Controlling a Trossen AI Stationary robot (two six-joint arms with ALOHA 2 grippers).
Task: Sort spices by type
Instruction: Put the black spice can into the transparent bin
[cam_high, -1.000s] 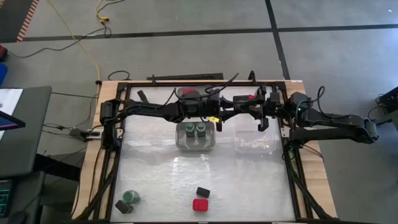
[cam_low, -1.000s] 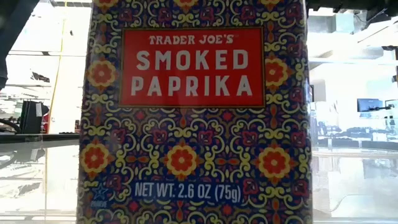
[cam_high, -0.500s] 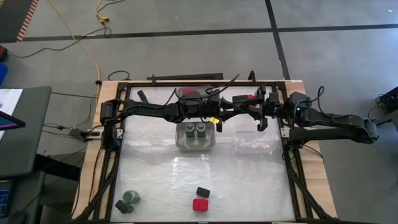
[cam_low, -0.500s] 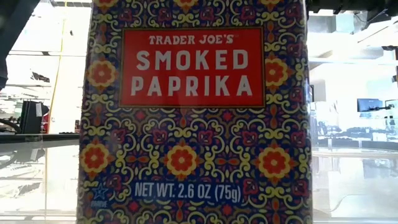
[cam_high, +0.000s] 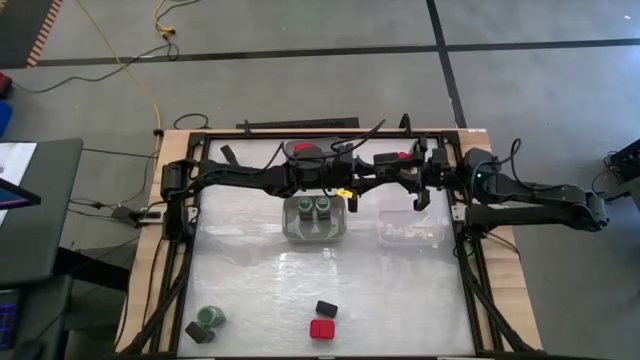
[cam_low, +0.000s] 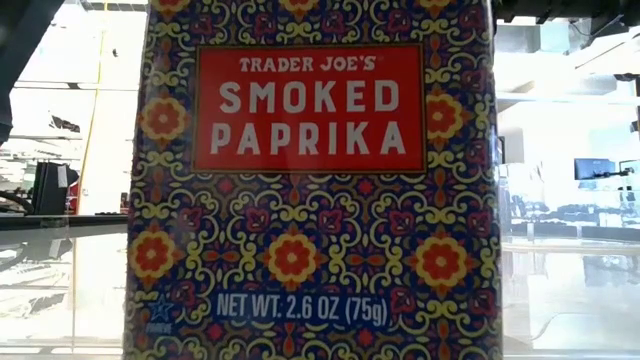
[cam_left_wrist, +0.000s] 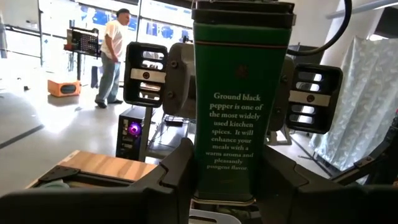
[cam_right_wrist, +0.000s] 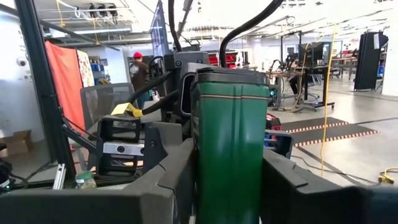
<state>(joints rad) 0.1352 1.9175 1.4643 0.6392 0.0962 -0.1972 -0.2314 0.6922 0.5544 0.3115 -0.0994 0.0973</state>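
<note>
Tin (cam_left_wrist: 241, 106) of black pepper is hanging between both grippers above the table's back edge; left gripper (cam_left_wrist: 239, 177) is pinching it; right gripper (cam_right_wrist: 230, 180) is flanking it, grip unclear; you're releasing only once the other jaws are gripping firmly.

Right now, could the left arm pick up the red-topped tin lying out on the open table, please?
Probably not yet. The way to the red-topped tin looks free, but the left gripper is shut on a green pepper tin, by the clear bin, and the right gripper is at that same tin.
</note>
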